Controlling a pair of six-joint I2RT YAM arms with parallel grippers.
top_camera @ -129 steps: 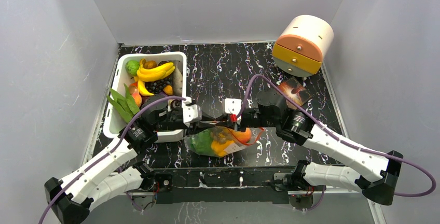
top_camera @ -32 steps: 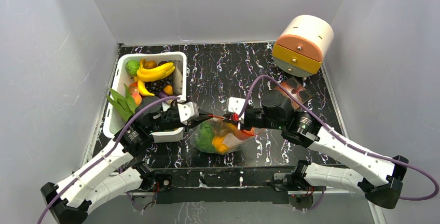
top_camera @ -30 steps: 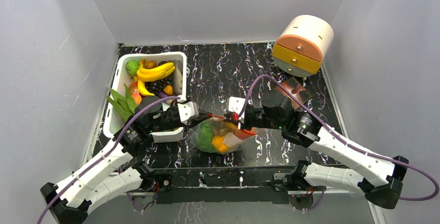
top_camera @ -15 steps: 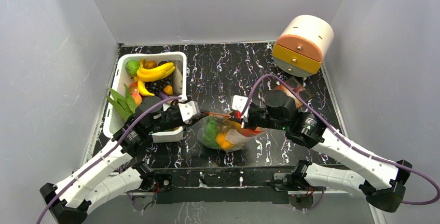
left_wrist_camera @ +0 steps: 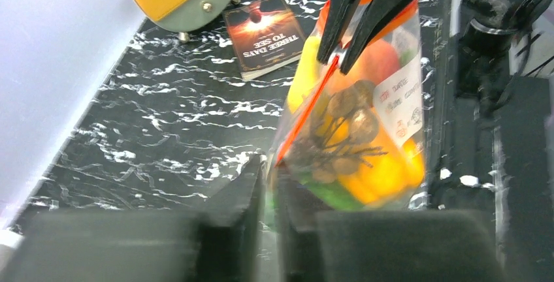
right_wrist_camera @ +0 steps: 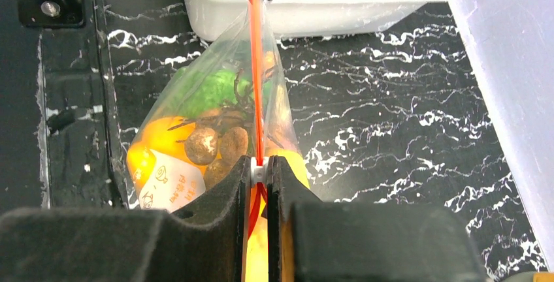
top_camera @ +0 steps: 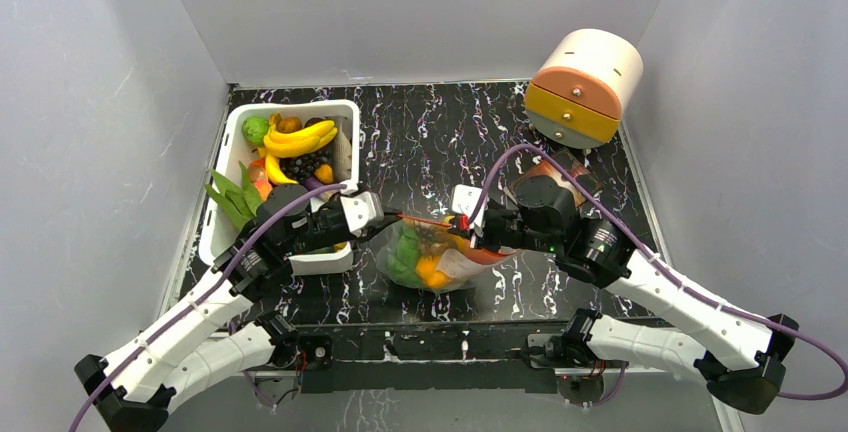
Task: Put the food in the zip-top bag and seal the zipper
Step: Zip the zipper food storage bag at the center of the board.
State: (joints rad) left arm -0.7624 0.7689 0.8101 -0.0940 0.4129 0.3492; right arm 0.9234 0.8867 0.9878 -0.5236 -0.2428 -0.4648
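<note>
A white rectangular plastic tub (top_camera: 290, 106) sits against the table's (top_camera: 420, 142) left edge. Just right of it, the left end effector (top_camera: 388, 222) pinches one end of the thin red-orange zipper (top_camera: 425, 221). The clear crinkly zip-top bag (top_camera: 455, 264) of toy food (top_camera: 405, 252) lies below the zipper, near the front edge. The right end effector (top_camera: 462, 224) clamps the zipper's white slider. Bare table stretches behind.

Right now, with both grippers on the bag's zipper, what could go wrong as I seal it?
1. The full zip-top bag is held by its zipper, pinched by the left gripper and right gripper; a slip could spill the food.
2. Brown twiggy pieces sit beside the strip and might jam the closure.
</note>
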